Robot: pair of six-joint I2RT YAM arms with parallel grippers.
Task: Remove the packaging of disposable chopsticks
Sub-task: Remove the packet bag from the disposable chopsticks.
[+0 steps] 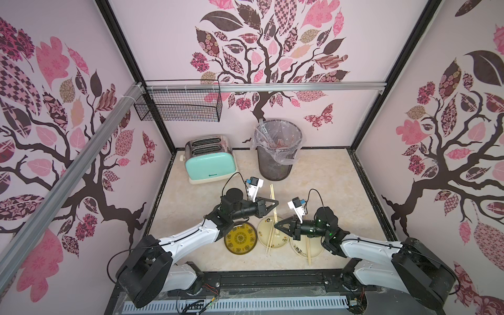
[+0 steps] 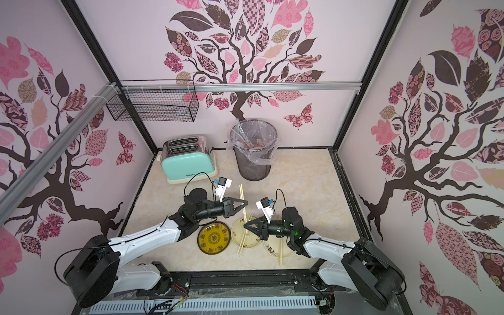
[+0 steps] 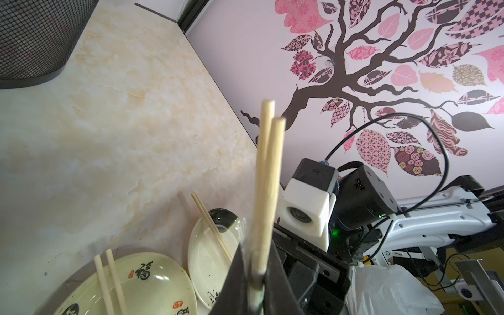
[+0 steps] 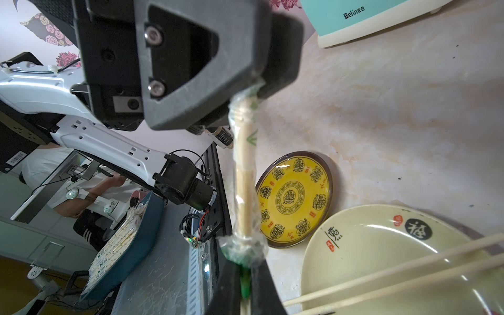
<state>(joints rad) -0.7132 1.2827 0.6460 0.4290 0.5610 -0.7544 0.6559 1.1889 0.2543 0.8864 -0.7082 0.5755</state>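
Since the thin plastic sleeve point(image 4: 242, 246) is slippery, the right pincer point(image 4: 245, 270) clamps its bunched end; for left pincer point(image 4: 261, 84) I cannot tell.

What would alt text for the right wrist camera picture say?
Wooden chopsticks in a crumpled clear sleeve stretch from the left tool to the right tool. Behind, on the table, lie a yellow plate and a cream plate bearing two bare sticks.

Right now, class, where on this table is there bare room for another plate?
Bare: the table between the bin and the right wall, and in front of the toaster. Crowded: front centre, yellow plate, middle plate and right plate close together, plus left gripper and right gripper.
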